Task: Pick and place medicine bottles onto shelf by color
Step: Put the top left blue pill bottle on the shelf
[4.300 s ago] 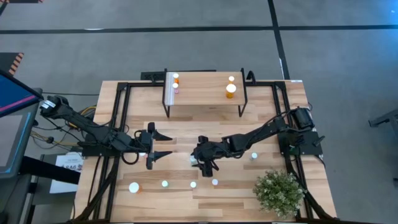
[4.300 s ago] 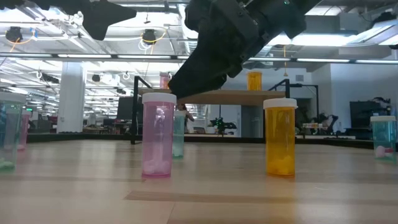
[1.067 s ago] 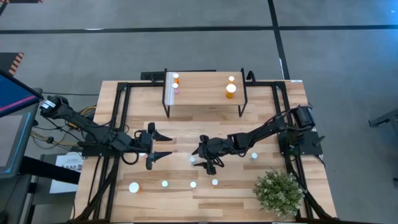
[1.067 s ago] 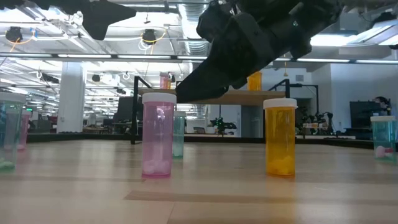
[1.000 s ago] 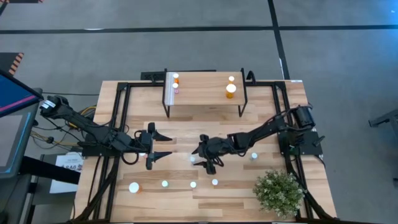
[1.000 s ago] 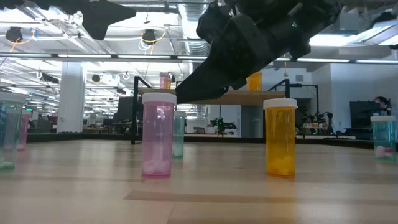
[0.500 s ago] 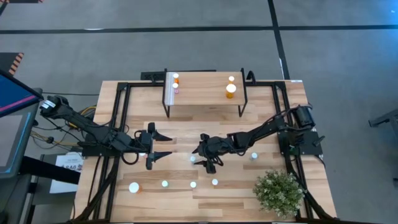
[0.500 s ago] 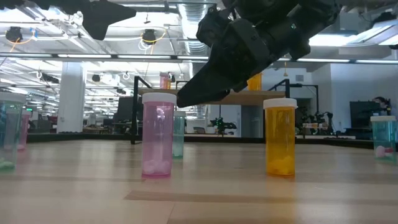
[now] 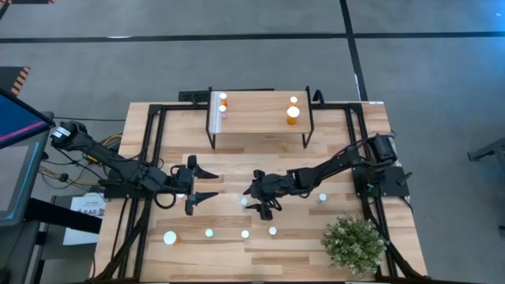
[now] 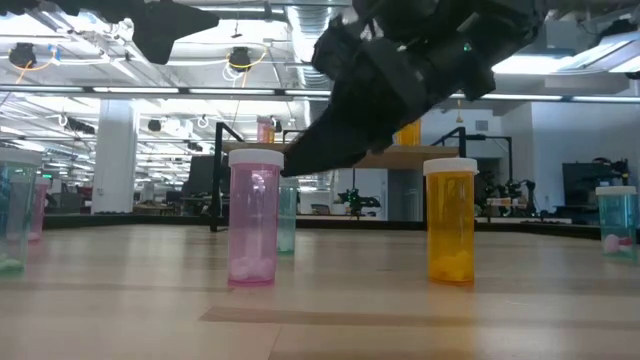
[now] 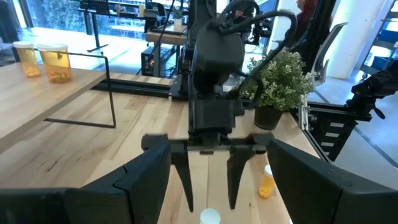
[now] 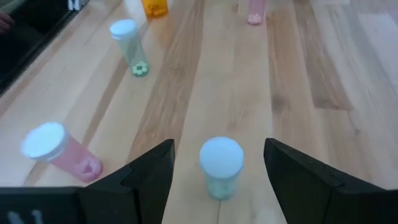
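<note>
**Q:** Near edge first, what's there?

**A:** At 6 o'clock I see a row of upright white-capped bottles. The orange-bodied bottle (image 9: 170, 237) sits at the 7 o'clock end, with three small bottles (image 9: 245, 233) spaced out beside it. The level camera shows a pink bottle (image 10: 254, 215) and an orange bottle (image 10: 451, 220), both upright and apart. A potted plant (image 9: 353, 243) is at 4 o'clock.

**Q:** Grippers?

**A:** My right gripper (image 9: 251, 202) is at table centre, low over a pale green bottle (image 12: 221, 163). Its fingers are spread wide with one on each side of the cap. There's a gap on both sides, so it isn't gripping anything. That bottle stands upright on the tabletop. My left gripper (image 9: 216, 184) waits at 9 o'clock from it, raised and pointing toward it, with its fingers also spread and empty. One more small capped bottle (image 9: 322, 198) stands at 3 o'clock from centre, near the right arm.

**Q:** Shelf?

**A:** The shelf (image 9: 260, 118) is far, at 12 o'clock. It has four bottles, in two pairs. At the end with the white strip are a small orange one (image 9: 223, 98) and a pinkish one (image 9: 223, 114). At the other end are a small orange one (image 9: 293, 100) with a white cap and a larger orange one (image 9: 293, 113).
</note>
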Robot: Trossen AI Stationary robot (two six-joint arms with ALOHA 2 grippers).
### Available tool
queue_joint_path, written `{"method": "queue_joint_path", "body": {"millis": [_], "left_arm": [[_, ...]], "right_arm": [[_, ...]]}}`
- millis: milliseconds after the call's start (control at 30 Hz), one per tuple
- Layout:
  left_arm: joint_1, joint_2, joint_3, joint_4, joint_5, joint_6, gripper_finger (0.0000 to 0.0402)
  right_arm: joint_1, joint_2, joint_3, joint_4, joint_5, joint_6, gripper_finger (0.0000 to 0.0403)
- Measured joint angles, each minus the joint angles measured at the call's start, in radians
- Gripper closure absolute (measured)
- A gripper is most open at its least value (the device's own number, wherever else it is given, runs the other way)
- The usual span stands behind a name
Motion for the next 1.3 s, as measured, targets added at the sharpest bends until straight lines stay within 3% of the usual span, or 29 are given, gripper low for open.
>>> {"method": "queue_joint_path", "body": {"millis": [300,667,1100,1300], "left_arm": [[0.0,0.0,0.0,-0.001,0.001,-0.005,0.0146],[0.0,0.0,0.0,-0.003,0.003,-0.004,0.0146],[0.0,0.0,0.0,-0.001,0.002,-0.007,0.0146],[0.0,0.0,0.0,0.0,0.002,-0.005,0.0146]], "right_arm": [[-0.002,0.129,0.125,-0.129,-0.001,-0.001,0.0132],[-0.003,0.109,0.129,-0.14,-0.008,0.009,0.014],[-0.003,0.11,0.128,-0.168,-0.01,0.009,0.0249],[-0.005,0.097,0.127,-0.18,-0.01,0.008,0.0281]]}}
